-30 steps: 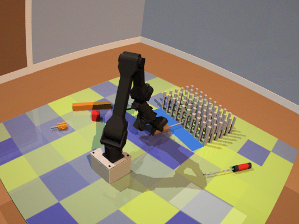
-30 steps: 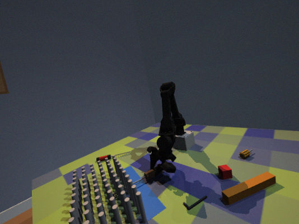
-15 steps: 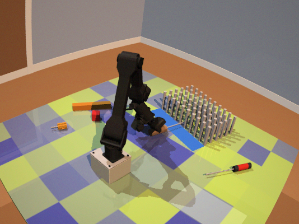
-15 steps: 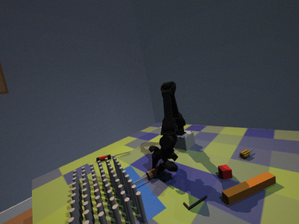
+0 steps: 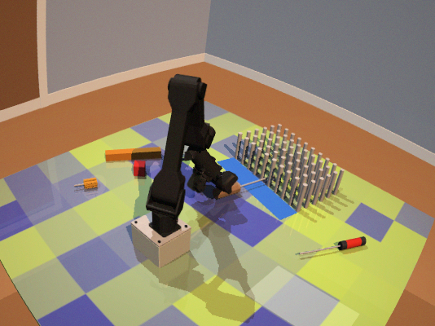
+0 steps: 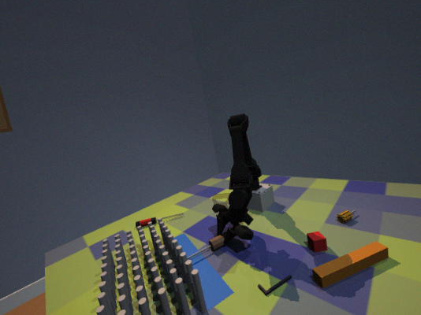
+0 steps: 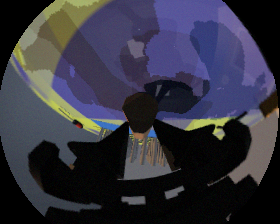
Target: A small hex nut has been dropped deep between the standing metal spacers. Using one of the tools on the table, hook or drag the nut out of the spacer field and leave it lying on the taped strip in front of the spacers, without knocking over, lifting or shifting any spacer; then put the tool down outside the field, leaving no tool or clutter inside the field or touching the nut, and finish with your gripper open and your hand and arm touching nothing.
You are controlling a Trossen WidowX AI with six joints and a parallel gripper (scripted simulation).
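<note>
My gripper (image 5: 222,186) (image 6: 225,238) (image 7: 140,122) is shut on the brown handle of a thin-shafted tool (image 5: 232,190) (image 6: 217,242) (image 7: 140,111), low on the near side of the blue strip. The tool's metal shaft crosses above the blue strip (image 5: 272,200) (image 6: 214,289) and reaches the front row of the standing grey spacers (image 5: 301,197) (image 6: 199,290) (image 7: 145,154). Its tip is hidden among them. The spacers that show stand upright. The hex nut cannot be made out in any view.
A red and black screwdriver (image 5: 352,243) (image 6: 147,222) lies beside the field. A black hex key (image 6: 279,284), a long orange block (image 5: 118,155) (image 6: 355,262), a red cube (image 5: 139,168) (image 6: 317,242) and a small orange item (image 5: 90,183) (image 6: 344,216) lie on the other side.
</note>
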